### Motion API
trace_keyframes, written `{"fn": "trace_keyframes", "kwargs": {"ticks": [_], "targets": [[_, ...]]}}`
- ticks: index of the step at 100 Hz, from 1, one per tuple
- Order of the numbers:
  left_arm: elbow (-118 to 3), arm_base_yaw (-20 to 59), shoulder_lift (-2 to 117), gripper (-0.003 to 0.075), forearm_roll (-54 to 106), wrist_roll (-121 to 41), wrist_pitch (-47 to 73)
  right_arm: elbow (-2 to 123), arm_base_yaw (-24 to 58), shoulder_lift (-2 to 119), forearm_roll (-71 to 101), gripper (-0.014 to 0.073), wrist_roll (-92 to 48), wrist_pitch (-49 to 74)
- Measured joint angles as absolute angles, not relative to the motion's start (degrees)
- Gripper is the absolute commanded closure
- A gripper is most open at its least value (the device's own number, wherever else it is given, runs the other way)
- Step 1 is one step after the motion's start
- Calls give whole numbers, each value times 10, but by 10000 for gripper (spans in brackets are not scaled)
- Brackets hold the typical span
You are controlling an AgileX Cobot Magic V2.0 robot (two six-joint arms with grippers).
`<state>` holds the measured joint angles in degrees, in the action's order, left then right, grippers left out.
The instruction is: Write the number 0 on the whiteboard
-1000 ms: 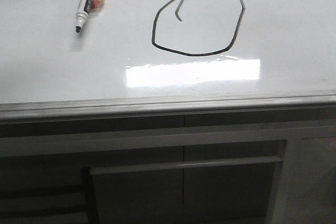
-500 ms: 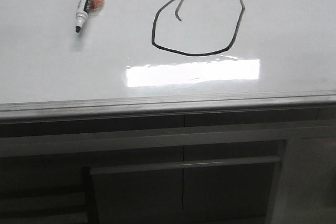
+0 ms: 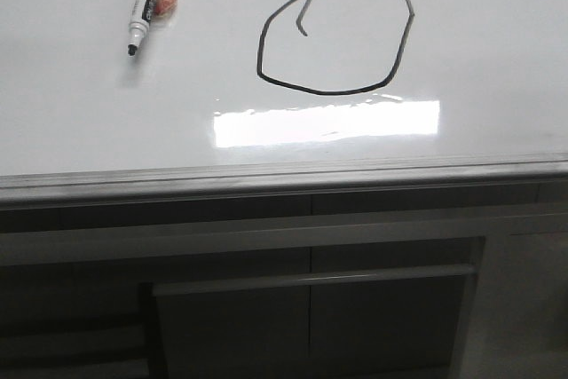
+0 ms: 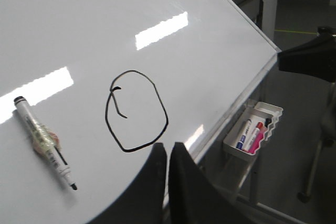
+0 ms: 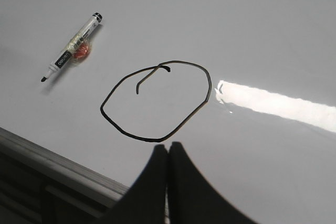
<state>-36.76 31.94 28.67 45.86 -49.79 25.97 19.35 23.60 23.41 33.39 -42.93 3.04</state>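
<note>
Large glossy white whiteboard (image 3: 497,59) with grey metal edge rail: lies flat, filling the upper part of the front view; the rail runs along its near edge. One bright rectangular light reflection on the surface, just nearer than the drawn figure.

Number 0 (image 3: 335,35), hand-drawn dark marker loop, roughly round and lopsided: sits on the whiteboard, right of centre in the front view. A short hooked stroke lies inside its top. The line is closed all round. Also seen in the left wrist view (image 4: 136,111) and the right wrist view (image 5: 156,99).

White-barrelled marker pen (image 3: 144,6) with dark exposed tip, uncapped: lies flat on the whiteboard, well left of the number 0 and apart from it, tip toward the near edge. A small orange-red patch shows against the barrel at mid-length, under what looks like clear tape.

Left gripper (image 4: 168,153), black: fingers pressed together, nothing between them; held away from the number 0, out of the front view, not touching the pen.

Right gripper (image 5: 168,153), black: fingers likewise closed together and empty; held away from the number 0, out of the front view.

White open tray (image 4: 253,129): hangs beside the board's edge in the left wrist view, holding several markers with blue, red and pink parts.

Dark cabinet panels (image 3: 311,308) with pale rails: below the board's edge.
</note>
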Motion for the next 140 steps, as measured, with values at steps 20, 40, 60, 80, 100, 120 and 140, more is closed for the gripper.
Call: {"fn": "trace_keyframes", "kwargs": {"ticks": [20,40,60,80,100,120,140], "targets": [[-282,282,239,740,298,-410,144,193,236,234,334,665,-429,30],[-113,173,111,740,16,-76,58,193,235,234,334,665,-429,30],[3,69,-1,740,-14,-5,91,193,235,234,334,665,-429,30],[2,14,-2,740,-11,0,181,193,235,234,335,665,-429,27],[2,2,-2,740,-11,0,185,193,235,234,335,664,-429,28],[2,1,-2,740,-11,0,185,193,235,234,335,665,-429,28],[2,1,-2,740,-11,3,185,193,235,234,335,665,-429,28]]}}
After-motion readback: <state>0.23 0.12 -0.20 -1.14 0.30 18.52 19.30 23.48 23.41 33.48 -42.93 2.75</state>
